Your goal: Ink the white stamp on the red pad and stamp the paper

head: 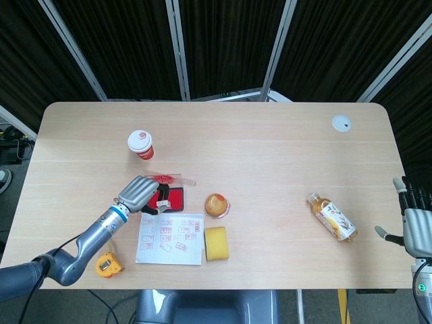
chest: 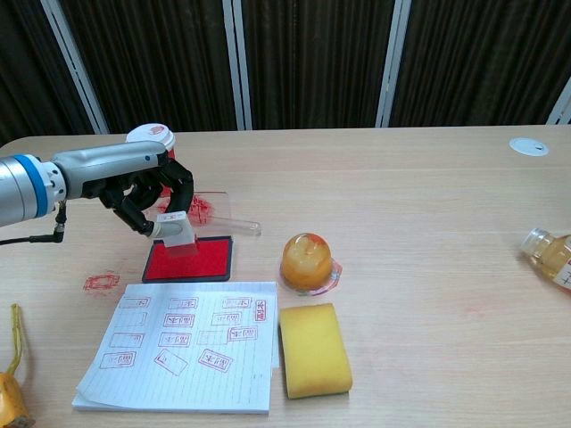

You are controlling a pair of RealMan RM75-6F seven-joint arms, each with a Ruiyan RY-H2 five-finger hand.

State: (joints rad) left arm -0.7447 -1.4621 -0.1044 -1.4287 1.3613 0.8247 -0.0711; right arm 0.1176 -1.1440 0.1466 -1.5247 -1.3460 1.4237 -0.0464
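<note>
My left hand (chest: 143, 189) (head: 138, 194) grips the white stamp (chest: 176, 231) (head: 163, 202) and holds it lifted a little above the red pad (chest: 192, 260) (head: 174, 199). The paper (chest: 183, 354) (head: 170, 239), a lined notepad with several red stamp marks, lies just in front of the pad. My right hand (head: 417, 225) shows only in the head view, off the table's right edge, fingers spread and holding nothing.
A red paper cup (head: 140, 144) stands behind my left hand. A clear pad lid (chest: 219, 211), an orange jelly cup (chest: 306, 262) and a yellow sponge (chest: 314, 349) sit right of the pad. A tea bottle (head: 331, 217) lies right; a yellow tape measure (head: 107, 264) front left.
</note>
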